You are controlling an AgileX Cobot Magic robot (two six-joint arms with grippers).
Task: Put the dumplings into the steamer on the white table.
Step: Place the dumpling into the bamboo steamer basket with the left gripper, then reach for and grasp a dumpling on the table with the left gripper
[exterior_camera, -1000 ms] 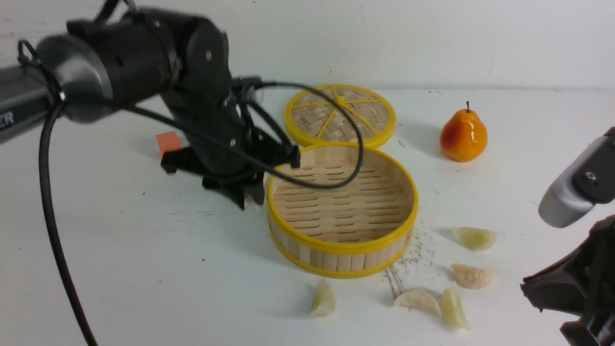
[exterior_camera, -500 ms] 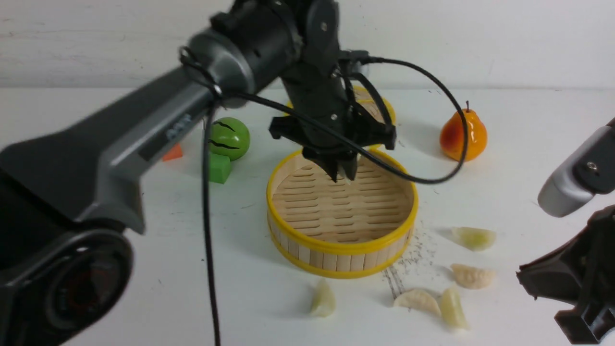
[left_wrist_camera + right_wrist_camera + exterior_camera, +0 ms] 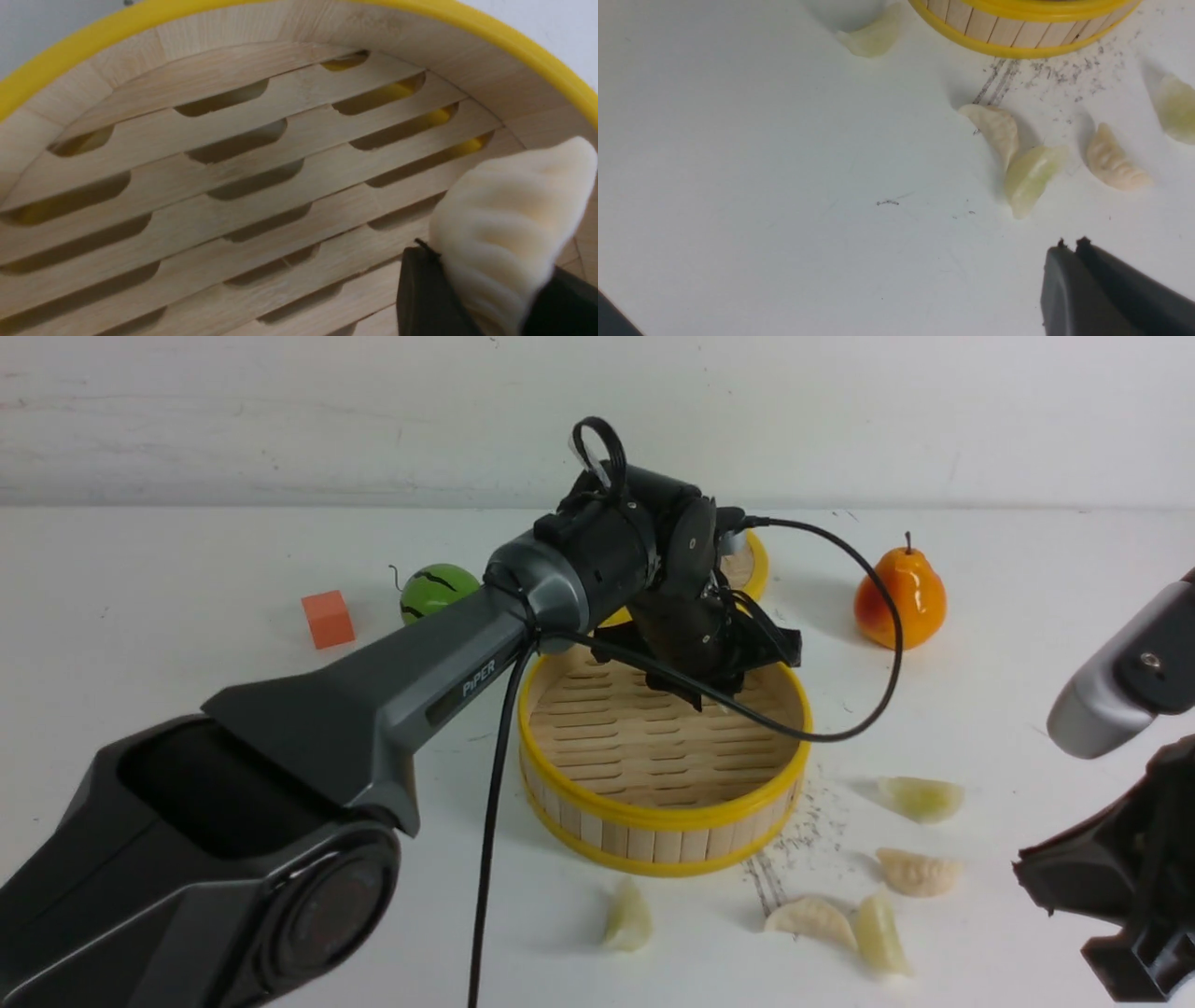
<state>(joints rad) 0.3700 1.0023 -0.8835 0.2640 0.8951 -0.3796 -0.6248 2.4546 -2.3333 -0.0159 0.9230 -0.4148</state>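
**Left gripper (image 3: 711, 691) is releasing a cream dumpling (image 3: 509, 219) inside the steamer (image 3: 653, 814)**

The left gripper is hanging low over the far part of the slatted floor. I think this is so that the piece lands inside the wall and does not roll out. In the front view the black fingers are hiding what they carry. The left wrist view is showing it: the cream dumpling is between the two jaws, which are letting it go just above the slats. Five other dumplings (image 3: 920, 873) are lying on the white table (image 3: 140, 644), outside the steamer. The right gripper (image 3: 1070, 243) is hovering near four of them, probably ready for a pick. Only the right wrist view is showing its jaws pressed together, empty.
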